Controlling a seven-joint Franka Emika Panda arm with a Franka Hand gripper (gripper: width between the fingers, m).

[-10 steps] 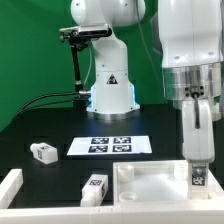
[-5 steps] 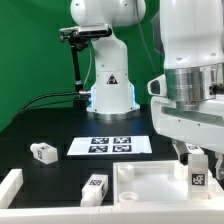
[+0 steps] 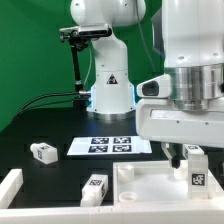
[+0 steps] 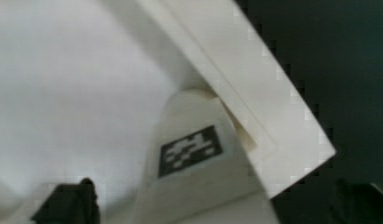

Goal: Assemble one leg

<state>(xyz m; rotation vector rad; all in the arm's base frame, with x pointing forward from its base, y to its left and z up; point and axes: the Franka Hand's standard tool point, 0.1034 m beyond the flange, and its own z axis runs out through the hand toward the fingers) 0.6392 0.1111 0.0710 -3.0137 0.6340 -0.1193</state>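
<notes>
Scene: a Franka arm works over a black table in front of a green backdrop, in the exterior view.

Gripper (image 3: 187,156): low at about four o'clock in the exterior view, its bulky white wrist housing covering most of it. Only short dark finger stubs show beneath the housing, but the jaws are wide open and not holding anything.

Wrist view fingers (image 4: 72,200): two dark blurred tips sit at the frame's edge, far apart, with the upright leg between them.

Leg (image 3: 198,176): upright on the tabletop (image 3: 150,185) at roughly four o'clock, marker facing the camera, just below and beside the finger stubs. The fingers are not gripping it.

Same leg, wrist view (image 4: 193,145): seen close and out of focus, standing against a raised white ridge of the tabletop (image 4: 63,100).

Second leg (image 3: 95,186): lying near six o'clock, just beside the tabletop's near corner.

Third leg (image 3: 43,152): lying at about eight o'clock, well apart from the others.

Marker board (image 3: 110,145): flat at centre, fully visible.

White rail (image 3: 8,188): at seven o'clock, cut off by the frame.

Arm base (image 3: 110,80): at twelve o'clock, its top cropped.
</notes>
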